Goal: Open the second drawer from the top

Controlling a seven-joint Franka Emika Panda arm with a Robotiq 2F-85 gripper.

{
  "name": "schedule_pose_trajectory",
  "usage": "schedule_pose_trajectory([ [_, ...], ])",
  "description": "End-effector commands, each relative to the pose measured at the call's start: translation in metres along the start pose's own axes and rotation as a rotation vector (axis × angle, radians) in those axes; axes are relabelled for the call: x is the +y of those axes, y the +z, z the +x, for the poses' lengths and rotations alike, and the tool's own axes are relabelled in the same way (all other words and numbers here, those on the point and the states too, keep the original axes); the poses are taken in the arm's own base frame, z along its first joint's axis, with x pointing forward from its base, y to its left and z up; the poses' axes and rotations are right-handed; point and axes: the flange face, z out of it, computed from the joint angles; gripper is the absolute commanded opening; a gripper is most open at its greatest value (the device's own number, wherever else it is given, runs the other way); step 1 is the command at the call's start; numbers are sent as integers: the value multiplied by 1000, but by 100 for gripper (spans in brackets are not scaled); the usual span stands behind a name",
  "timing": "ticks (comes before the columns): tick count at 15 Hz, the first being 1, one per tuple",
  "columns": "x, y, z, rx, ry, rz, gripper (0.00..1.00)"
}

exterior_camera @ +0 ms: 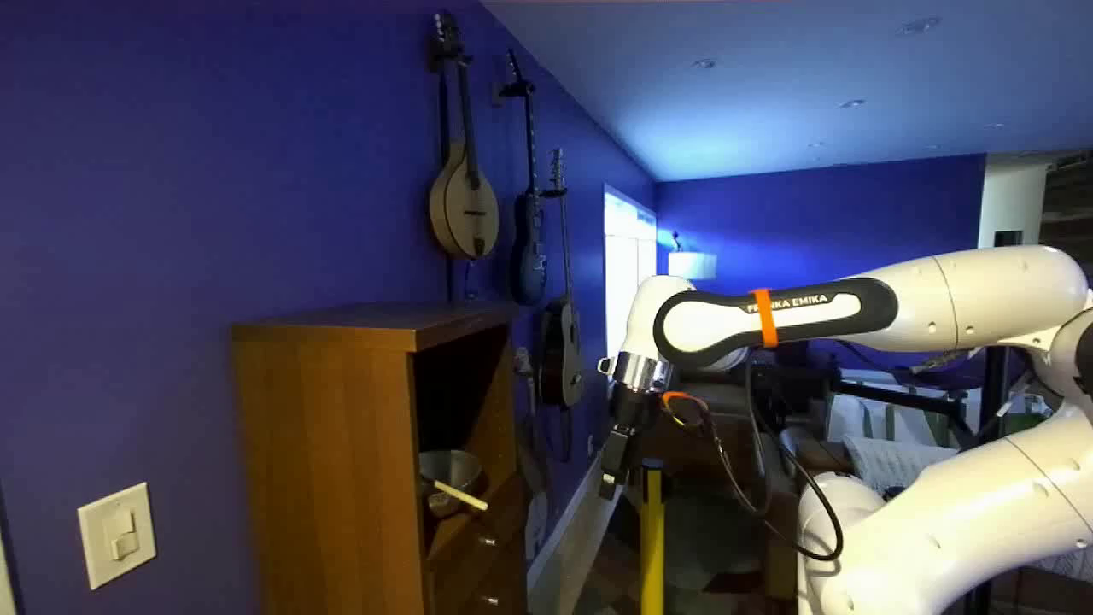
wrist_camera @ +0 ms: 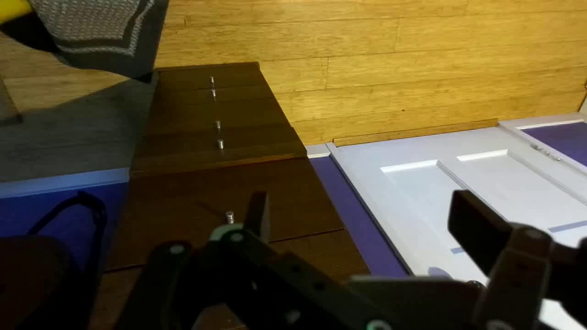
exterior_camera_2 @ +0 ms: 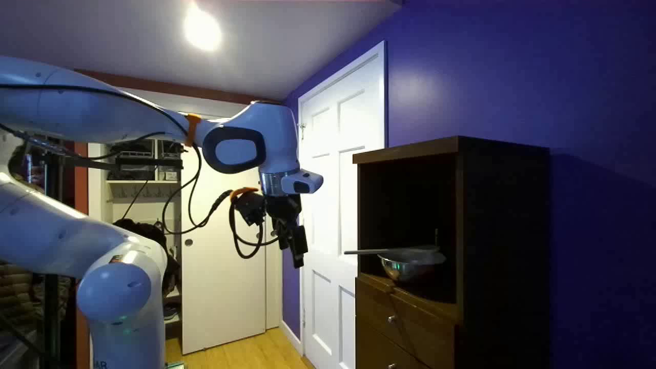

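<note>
The brown wooden chest has an open compartment above drawers with silver knobs. The second drawer from the top shows partly at the lower edge of both exterior views and looks shut. In the wrist view, the drawer front with a knob beside the left finger seems to be the second drawer. The front above it is mostly hidden by the gripper. My gripper is open and empty. It hangs pointing down in front of the chest, apart from it and higher than the drawers, in both exterior views.
A metal bowl sits in the open compartment, with a pale stick jutting out past its front. A white door stands beside the chest. A yellow post stands near the gripper. Instruments hang on the wall. A cable loops below the arm.
</note>
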Motion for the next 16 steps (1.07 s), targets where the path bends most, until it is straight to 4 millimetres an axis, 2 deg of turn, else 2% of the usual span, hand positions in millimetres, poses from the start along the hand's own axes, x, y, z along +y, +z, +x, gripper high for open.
schedule_pose_trajectory([
  [1, 0, -1, 0, -1, 0, 0, 100],
  [8, 0, -1, 0, -1, 0, 0, 100],
  [12, -9, 42, 20, -92, 34, -34, 100],
  [16, -4, 89, 32, -179, 77, -91, 100],
])
